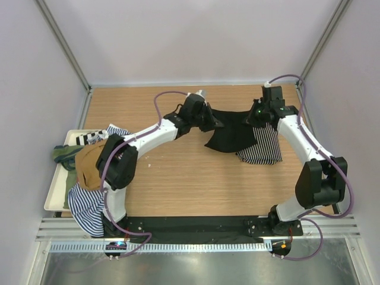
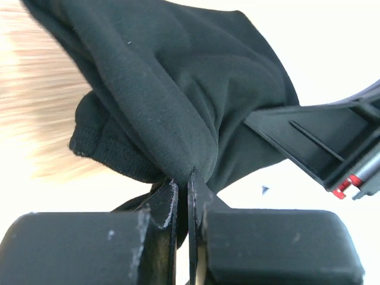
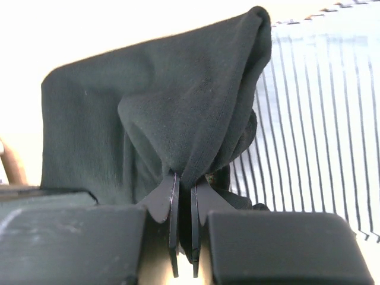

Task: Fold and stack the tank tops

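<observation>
Wooden bench point(image 1: 178, 184) has the black tank top point(image 1: 233, 138) held in the air over its far side, pinched by both the left gripper point(image 1: 206, 120) and right gripper point(image 1: 259, 116), each clamped on an edge. Pulling that edge taut and level should lay a clean fold.

Black tank top point(image 1: 231, 136), striped tank top point(image 1: 265, 149)

The black top point(image 1: 231, 135) hides part of the striped top point(image 1: 264, 148) under it. My left arm point(image 1: 148, 133) covers some of the heap point(image 1: 89, 165) on the tray point(image 1: 52, 199). The table point(image 2: 35, 119) beyond my left claw point(image 2: 183, 178) is blurred.
</observation>
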Tool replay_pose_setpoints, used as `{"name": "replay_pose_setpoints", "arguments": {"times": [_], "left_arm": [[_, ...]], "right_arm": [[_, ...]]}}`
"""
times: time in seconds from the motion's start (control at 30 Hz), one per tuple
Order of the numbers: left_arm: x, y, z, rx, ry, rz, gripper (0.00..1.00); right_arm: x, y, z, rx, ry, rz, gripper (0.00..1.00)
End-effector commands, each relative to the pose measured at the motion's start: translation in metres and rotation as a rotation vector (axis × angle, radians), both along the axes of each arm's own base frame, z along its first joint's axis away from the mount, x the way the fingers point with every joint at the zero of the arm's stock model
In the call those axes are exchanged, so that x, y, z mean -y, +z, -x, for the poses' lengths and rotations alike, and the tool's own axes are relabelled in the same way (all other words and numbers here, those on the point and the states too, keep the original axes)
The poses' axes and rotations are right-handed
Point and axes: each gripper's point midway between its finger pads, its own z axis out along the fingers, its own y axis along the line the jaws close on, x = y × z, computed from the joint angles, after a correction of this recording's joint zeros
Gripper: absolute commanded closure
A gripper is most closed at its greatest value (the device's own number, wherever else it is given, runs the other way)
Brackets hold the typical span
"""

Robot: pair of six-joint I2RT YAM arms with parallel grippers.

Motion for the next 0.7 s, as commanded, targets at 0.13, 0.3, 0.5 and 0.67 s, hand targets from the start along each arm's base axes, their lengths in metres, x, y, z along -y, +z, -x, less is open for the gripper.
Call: {"name": "replay_pose_setpoints", "arguments": {"times": [0.13,0.3,0.5,0.67], "left_arm": [[0.062,0.037,0.017,0.041,-0.061,0.101,1.0],[0.093,0.039,0.026,0.04,-0.094,0.137,1.0],[0.121,0.038,0.034,0.035,-0.116,0.158,1.0],[0.136,0.009,0.032,0.012,-0.121,0.143,1.0]], "right_arm": [[0.052,0.035,0.012,0.061,-0.124,0.046,0.99],[0.097,0.029,0.019,0.039,-0.242,0.066,0.99],[0.125,0.015,0.022,0.013,-0.329,0.08,0.99],[0.135,-0.013,0.017,-0.039,-0.365,0.059,0.99]]}}
